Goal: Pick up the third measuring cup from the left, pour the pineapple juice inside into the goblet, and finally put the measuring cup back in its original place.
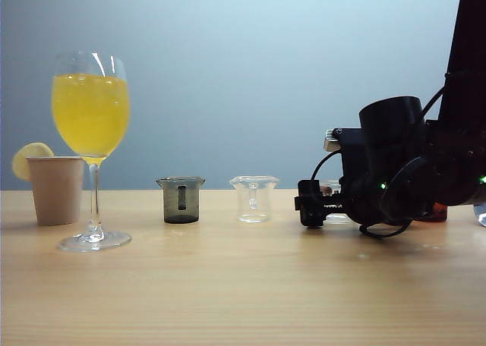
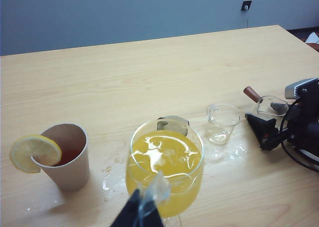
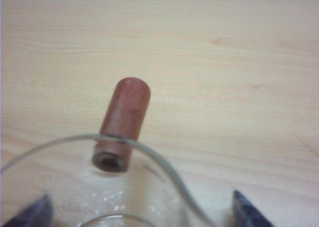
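Glass of the third measuring cup [image 3: 114, 207], set down on the tabletop [image 1: 243, 300] right of the clear flared cup [image 1: 254, 198], is flanked by the right hand's [image 3: 142, 212] parted fingers and could be toppled on withdrawal; the left hand [image 2: 142, 214] is empty.

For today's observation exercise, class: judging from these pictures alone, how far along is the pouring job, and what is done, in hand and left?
Done: the goblet holds yellow juice, and the third measuring cup stands emptied on the table. In hand: the right gripper is open, its fingertips either side of the cup, apparently just releasing it. Left: drawing that arm away. The left gripper is by the goblet; it grips nothing.
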